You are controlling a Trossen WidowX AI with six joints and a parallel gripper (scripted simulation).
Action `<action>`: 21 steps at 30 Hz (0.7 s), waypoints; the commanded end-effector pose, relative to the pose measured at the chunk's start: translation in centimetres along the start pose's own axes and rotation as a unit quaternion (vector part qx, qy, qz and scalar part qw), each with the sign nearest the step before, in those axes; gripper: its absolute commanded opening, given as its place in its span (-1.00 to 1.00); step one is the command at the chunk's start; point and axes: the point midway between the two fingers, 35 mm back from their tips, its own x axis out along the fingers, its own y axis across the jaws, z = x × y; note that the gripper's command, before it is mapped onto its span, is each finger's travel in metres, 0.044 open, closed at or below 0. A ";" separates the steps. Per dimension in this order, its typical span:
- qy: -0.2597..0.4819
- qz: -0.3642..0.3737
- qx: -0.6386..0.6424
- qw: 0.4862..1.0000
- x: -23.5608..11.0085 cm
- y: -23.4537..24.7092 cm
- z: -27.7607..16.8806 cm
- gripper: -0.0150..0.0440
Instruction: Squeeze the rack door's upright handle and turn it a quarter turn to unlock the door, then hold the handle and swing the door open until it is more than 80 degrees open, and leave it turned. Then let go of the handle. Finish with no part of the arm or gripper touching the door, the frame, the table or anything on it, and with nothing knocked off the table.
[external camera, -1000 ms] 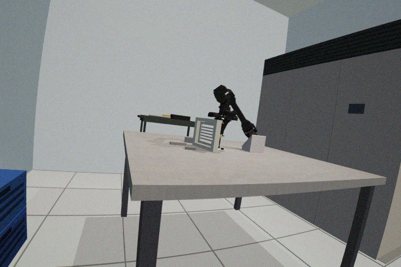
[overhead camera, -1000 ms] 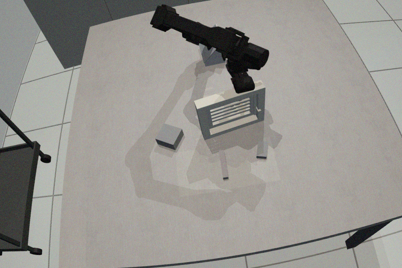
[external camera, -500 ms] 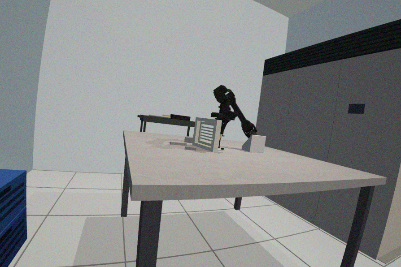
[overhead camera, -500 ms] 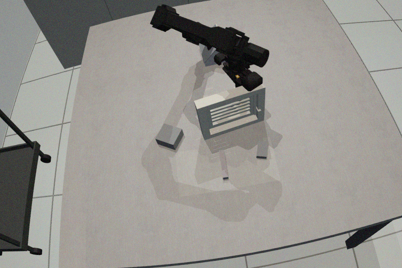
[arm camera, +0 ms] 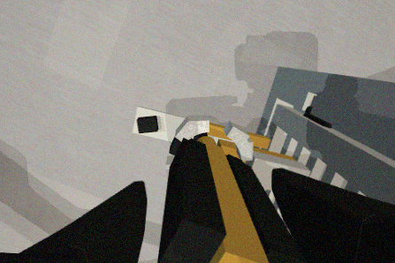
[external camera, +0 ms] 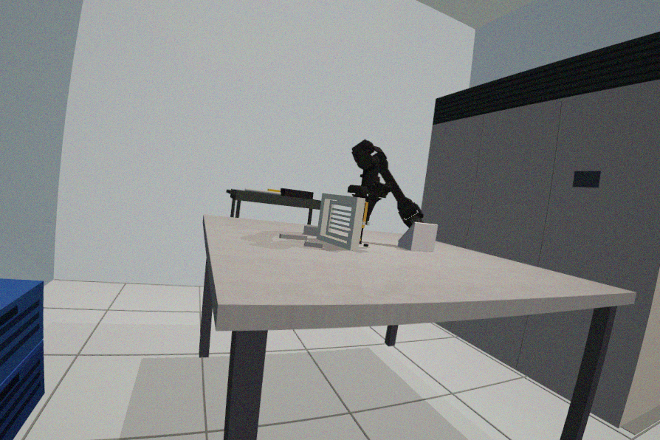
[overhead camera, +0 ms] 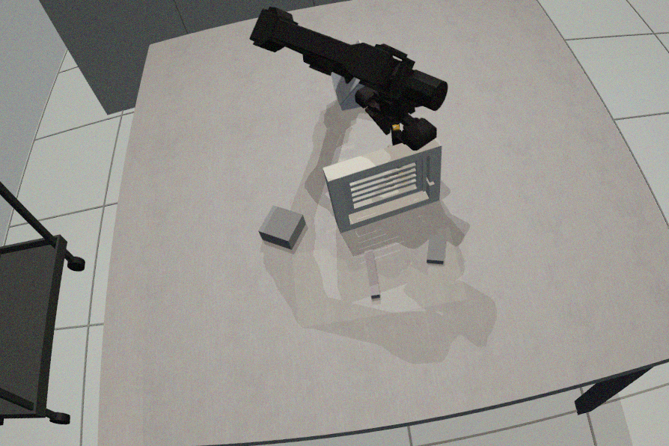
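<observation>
The rack frame (overhead camera: 338,202) (external camera: 336,197) (arm camera: 296,84) stands upright, blue-grey, with pale slats behind its window. My gripper (overhead camera: 396,129) (external camera: 367,221) (arm camera: 208,184) points down just beyond the frame and is open. In the wrist view its pale fingertips stand apart around yellow parts. A yellow bar (arm camera: 261,141) lies beside a cream panel, between the fingers and the slats. A yellow upright strip (external camera: 365,211) shows close to the frame's cream edge. The door's angle and the handle's turn cannot be told, because the arm and frame hide much of them. Whether a finger still touches the handle is unclear.
A grey block (overhead camera: 282,225) lies left of the frame; two flat pieces (overhead camera: 435,249) (overhead camera: 372,275) lie on its near side. A pale wedge (external camera: 424,237) (overhead camera: 349,96) stands near the arm's base. A black cart (overhead camera: 15,325) stands left of the table, and a bench (external camera: 258,198) stands behind.
</observation>
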 end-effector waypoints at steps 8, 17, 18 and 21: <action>-0.001 -0.002 0.228 0.974 0.1 -0.2 -0.1 0.50; -0.001 -0.002 0.437 0.899 0.1 -0.2 -0.1 0.50; -0.001 -0.002 0.460 0.888 0.1 -0.2 -0.1 0.50; -0.001 -0.002 0.524 0.852 0.1 -0.2 -0.1 0.50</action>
